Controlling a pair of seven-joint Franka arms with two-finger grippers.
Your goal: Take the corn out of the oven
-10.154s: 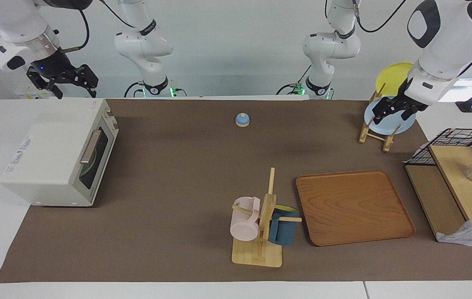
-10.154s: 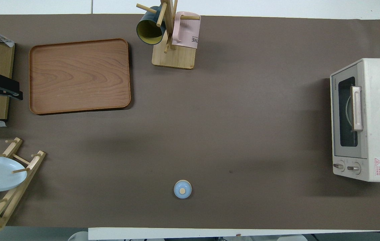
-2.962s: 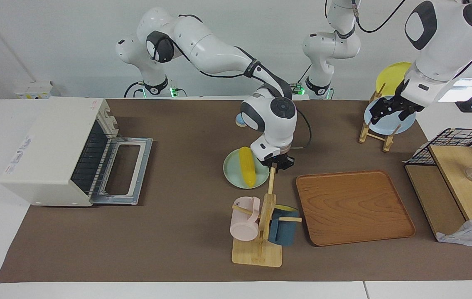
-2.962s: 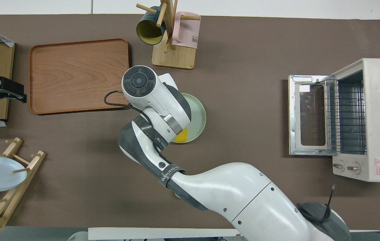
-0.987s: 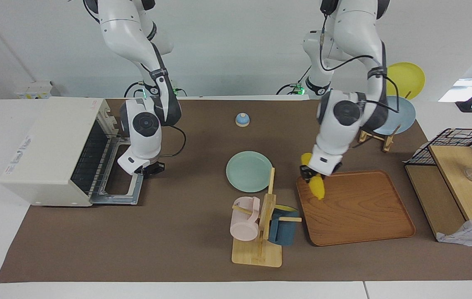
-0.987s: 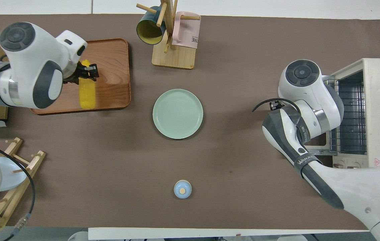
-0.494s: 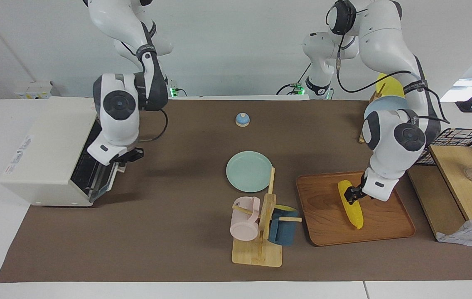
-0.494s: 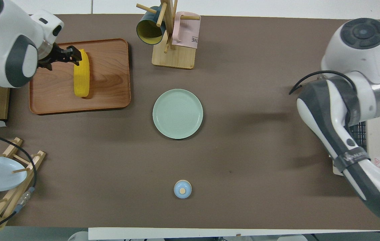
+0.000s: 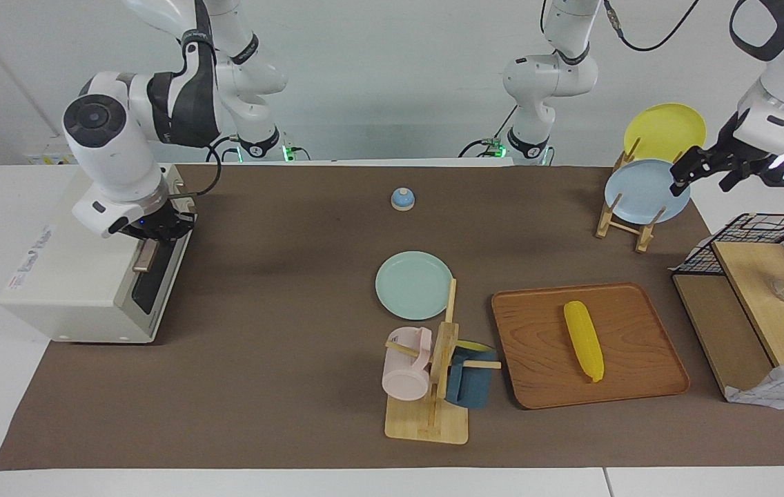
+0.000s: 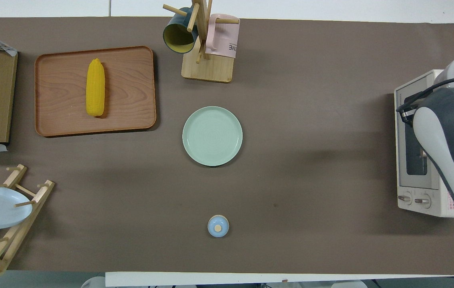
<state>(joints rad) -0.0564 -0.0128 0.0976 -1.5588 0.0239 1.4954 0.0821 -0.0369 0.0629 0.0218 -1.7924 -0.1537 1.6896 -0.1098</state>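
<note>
The yellow corn (image 9: 584,339) lies on the brown wooden tray (image 9: 544,379), with no gripper on it. It also shows in the overhead view (image 10: 95,87) on the tray (image 10: 131,116). The white oven (image 9: 81,262) stands at the right arm's end of the table with its door shut. It shows in the overhead view (image 10: 415,192), partly under the right arm. My right gripper (image 9: 156,233) is at the top of the oven door, by the bar handle (image 9: 145,254). My left gripper (image 9: 702,181) is open and empty, up in the air beside the plate rack.
A green plate (image 9: 414,285) lies mid-table. A wooden mug stand (image 9: 433,386) with a pink and a blue mug is beside the tray. A plate rack (image 9: 630,214) holds a blue and a yellow plate. A small blue bell (image 9: 402,199) is near the robots. A wire basket (image 9: 758,235) stands at the left arm's end.
My left gripper let go of the corn on the tray and rose away to beside the plate rack. My right arm swung the oven door up; it is now shut.
</note>
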